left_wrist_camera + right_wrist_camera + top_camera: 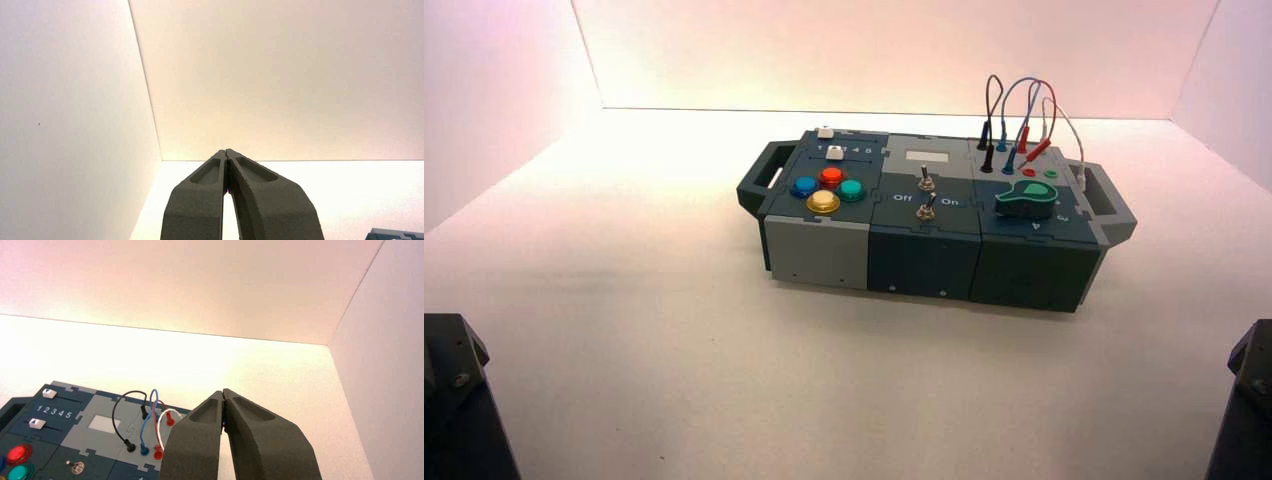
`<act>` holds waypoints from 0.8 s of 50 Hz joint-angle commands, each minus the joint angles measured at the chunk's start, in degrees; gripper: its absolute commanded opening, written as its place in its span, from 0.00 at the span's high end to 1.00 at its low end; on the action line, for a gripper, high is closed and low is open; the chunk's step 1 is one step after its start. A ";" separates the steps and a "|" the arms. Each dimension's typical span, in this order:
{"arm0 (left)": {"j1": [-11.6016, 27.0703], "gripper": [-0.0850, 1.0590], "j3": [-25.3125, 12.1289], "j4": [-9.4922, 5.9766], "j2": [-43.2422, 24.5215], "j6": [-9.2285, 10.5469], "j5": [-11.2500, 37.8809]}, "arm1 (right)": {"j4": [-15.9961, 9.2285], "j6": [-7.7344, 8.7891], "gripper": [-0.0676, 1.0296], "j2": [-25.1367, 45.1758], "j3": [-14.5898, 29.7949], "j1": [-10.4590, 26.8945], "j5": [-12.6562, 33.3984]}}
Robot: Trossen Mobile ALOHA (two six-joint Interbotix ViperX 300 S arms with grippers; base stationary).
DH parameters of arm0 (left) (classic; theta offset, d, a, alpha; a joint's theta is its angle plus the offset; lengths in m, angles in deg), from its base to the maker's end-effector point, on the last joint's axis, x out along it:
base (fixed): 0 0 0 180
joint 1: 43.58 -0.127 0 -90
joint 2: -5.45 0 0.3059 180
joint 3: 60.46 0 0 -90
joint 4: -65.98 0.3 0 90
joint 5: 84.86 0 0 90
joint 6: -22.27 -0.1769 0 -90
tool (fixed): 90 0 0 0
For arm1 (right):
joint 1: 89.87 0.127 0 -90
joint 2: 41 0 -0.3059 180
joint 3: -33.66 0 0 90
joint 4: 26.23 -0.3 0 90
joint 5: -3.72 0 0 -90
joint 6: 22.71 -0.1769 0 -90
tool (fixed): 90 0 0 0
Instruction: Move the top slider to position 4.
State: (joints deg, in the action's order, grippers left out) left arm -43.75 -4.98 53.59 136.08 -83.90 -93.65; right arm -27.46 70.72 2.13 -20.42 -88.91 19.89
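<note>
Grippers point(225, 151) point(223, 391) both idle, closed and empty; top slider's point(49, 393) track runs left-right.

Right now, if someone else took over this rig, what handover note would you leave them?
Left gripper: shut, empty, clear of the box at its left.
Right gripper: shut, empty, clear of the box at its right.
Top slider: white knob on the box's far left panel, near the 1 end of the numeral row.
Position 4: the printed 4 in that row, between the top slider and the lower slider.
Done: nothing towards the goal shows; the top slider is not at 4.
Left: bring a gripper to the knob and slide it along its slot to 4.
</note>
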 commanded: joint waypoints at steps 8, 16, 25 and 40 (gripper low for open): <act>-0.26 0.95 -0.62 0.18 0.00 -0.09 -0.53 | 0.00 0.00 0.96 0.35 1.14 -0.26 -0.62; -0.26 0.95 -0.62 0.09 0.00 -0.09 -0.35 | 0.00 0.09 0.96 0.35 1.14 -0.26 -0.62; -0.35 0.95 -1.23 0.09 -0.18 0.00 1.32 | -0.70 -0.18 0.96 2.02 1.76 -0.09 1.49; 0.44 0.95 -7.65 0.00 -2.37 0.26 13.89 | -4.13 0.09 0.96 8.00 8.70 1.58 13.62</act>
State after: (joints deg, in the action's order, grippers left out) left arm -43.67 -8.05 53.59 134.67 -83.73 -84.69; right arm -30.97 70.63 8.73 -15.41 -88.38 30.79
